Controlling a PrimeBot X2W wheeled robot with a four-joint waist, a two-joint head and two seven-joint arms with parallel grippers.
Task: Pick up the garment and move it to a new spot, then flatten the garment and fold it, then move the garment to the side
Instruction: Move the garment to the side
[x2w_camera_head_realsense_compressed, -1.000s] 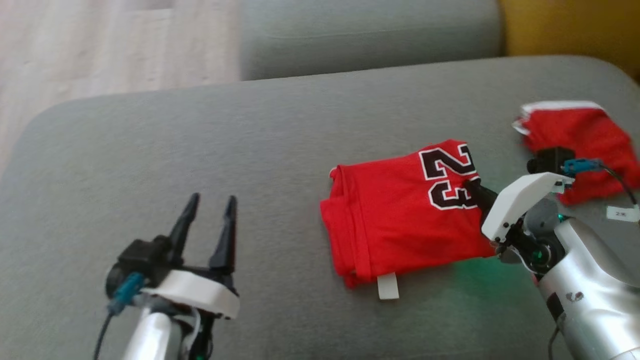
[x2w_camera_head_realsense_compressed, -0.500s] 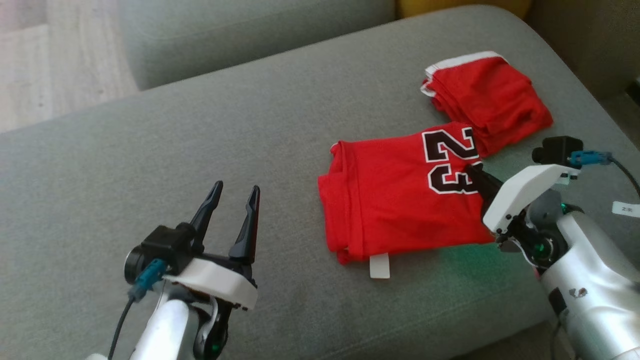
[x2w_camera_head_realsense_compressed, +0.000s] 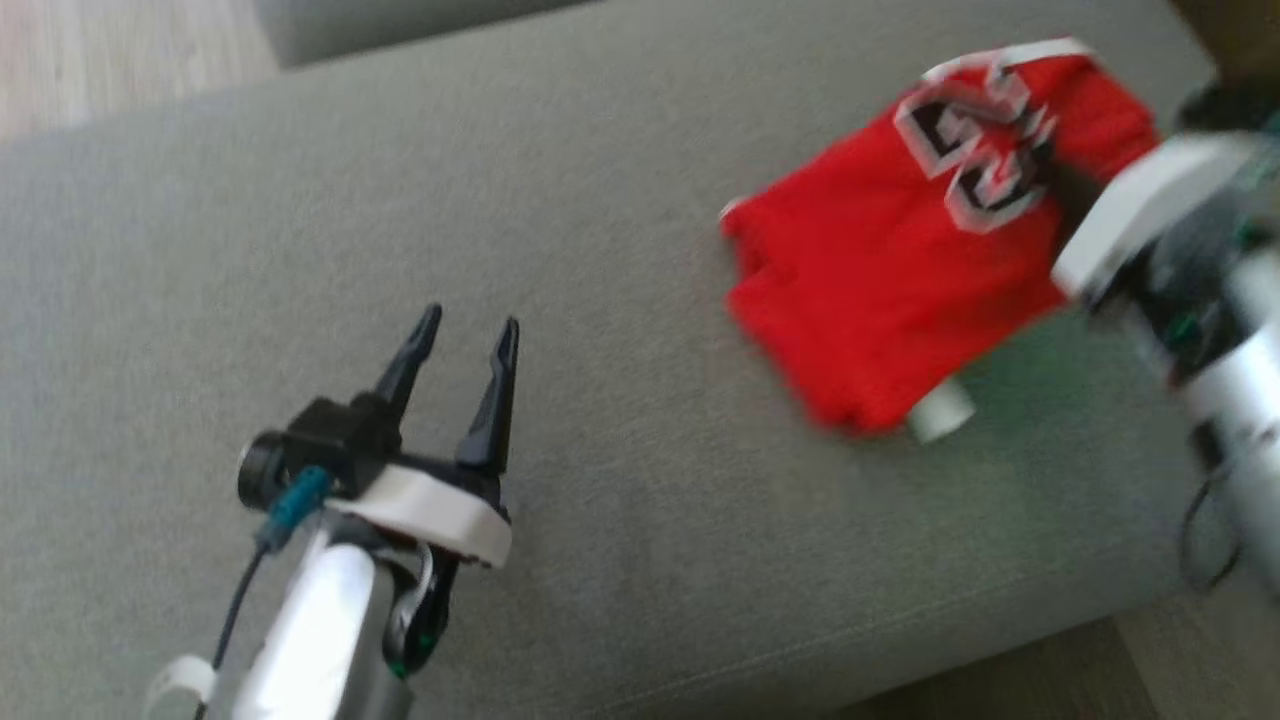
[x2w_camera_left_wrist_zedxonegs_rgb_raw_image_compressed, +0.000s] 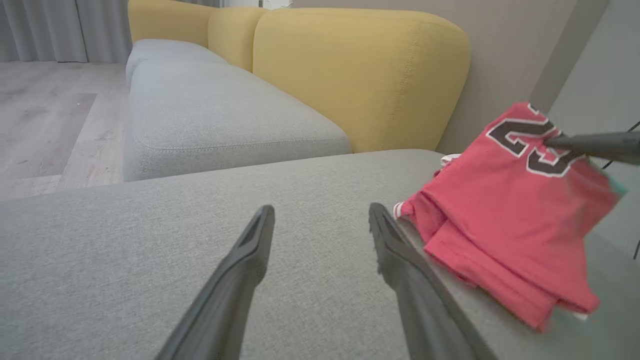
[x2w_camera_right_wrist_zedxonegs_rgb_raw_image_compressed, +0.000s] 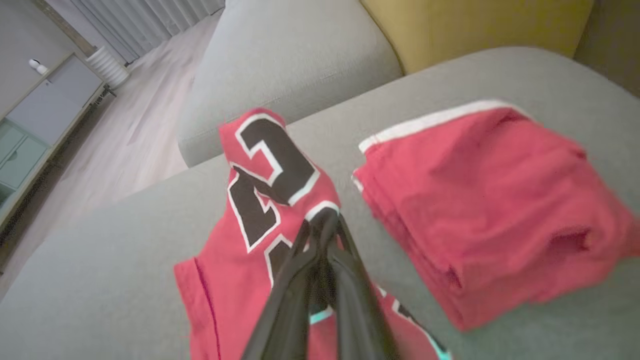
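**Fig.** Hidden/unclear regions, located rel. to garment (x2w_camera_right_wrist_zedxonegs_rgb_raw_image_compressed: 210, 290).

- **R wrist view:** R gripper (x2w_camera_right_wrist_zedxonegs_rgb_raw_image_compressed: 325, 220) fingers, closed on the cloth, cover the lower digits. Garment's near part cut by bottom edge. Red stack (x2w_camera_right_wrist_zedxonegs_rgb_raw_image_compressed: 475, 200), just beside garment, soft-focus on its far side.
- **Head view:** garment motion-blurred, digits smeared. Hem label (x2w_camera_head_realsense_compressed: 940, 410) is a white smudge at garment's lower corner. R gripper at digit end blurred, fingertips indistinct. Garment/stack boundary can't be told.
- **L wrist view:** garment's outer edge blurred. R finger at digits cut by frame edge. L gripper (x2w_camera_left_wrist_zedxonegs_rgb_raw_image_compressed: 320, 215) finger bases, near garment, cut off.
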